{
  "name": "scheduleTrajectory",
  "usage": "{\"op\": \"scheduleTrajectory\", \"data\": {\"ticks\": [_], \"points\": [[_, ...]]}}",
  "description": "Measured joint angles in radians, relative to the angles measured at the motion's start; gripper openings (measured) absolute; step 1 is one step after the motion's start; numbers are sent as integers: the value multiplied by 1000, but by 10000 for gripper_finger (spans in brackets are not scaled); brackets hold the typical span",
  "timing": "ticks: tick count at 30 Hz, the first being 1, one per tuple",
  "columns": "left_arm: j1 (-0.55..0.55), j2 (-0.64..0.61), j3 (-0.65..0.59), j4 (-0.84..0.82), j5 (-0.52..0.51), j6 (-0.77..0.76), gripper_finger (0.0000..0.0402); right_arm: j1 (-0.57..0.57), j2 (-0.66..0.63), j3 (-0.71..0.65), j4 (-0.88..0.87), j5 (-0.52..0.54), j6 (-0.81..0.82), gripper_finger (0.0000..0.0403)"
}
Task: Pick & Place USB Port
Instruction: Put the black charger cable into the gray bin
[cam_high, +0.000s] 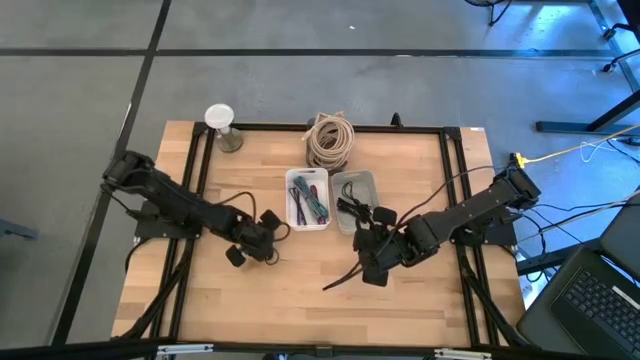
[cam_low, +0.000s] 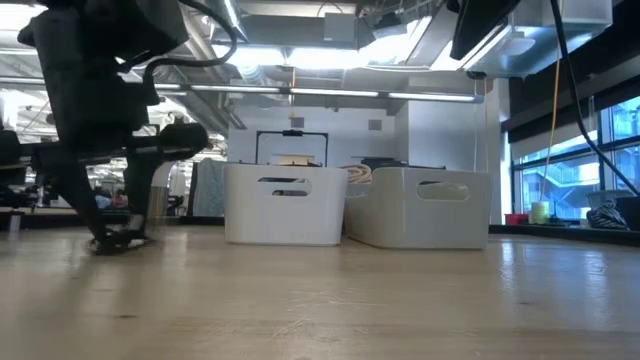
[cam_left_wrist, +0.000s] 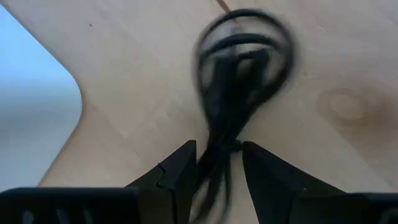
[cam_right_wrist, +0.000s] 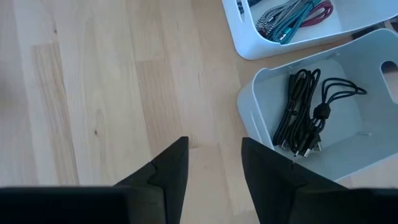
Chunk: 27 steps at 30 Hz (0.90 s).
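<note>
A black USB cable bundle (cam_left_wrist: 239, 81), coiled and tied, sticks out past my left gripper (cam_left_wrist: 219, 180), which is part open around it low over the table's left half (cam_high: 252, 243). My right gripper (cam_right_wrist: 214, 165) hangs open above bare wood near the bins (cam_high: 375, 262), with nothing between its fingers. The right white bin (cam_right_wrist: 373, 146) has more black cables (cam_right_wrist: 305, 118) lying on its floor. The left white bin (cam_high: 292, 212) holds coloured cables (cam_high: 310, 203). My left gripper has the black bundle at its tied waist (cam_left_wrist: 217, 158) between its two parted fingers, which slant steeply down from above. The coiled loop (cam_left_wrist: 273, 37) spreads beyond the fingertips close over the wood. Whether it rests on the table I cannot tell.
A beige coil of cord (cam_high: 330, 140) and a small white-topped stand (cam_high: 221, 124) sit at the far edge. The two bins stand side by side at the table's middle (cam_low: 285, 205) (cam_low: 420, 205). Bare wood lies along the near edge (cam_high: 300, 310).
</note>
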Motion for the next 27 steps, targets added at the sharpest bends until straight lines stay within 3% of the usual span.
{"op": "scheduleTrajectory", "data": {"ticks": [7, 13, 20, 27], "points": [[-2, 56, 12, -10, -23, 1, 119, 0, 0, 0, 6, 0, -15, 152], [-19, 7, 55, -27, -74, 3, 16, 0, 0, 0, 21, 0, -29, 152], [-64, -32, 184, -243, -142, 6, 1, 0, 0, 0, 21, 0, -29, 152], [-42, -33, 387, -408, -219, 122, 1, 0, 0, 0, 21, 0, -45, 152]]}}
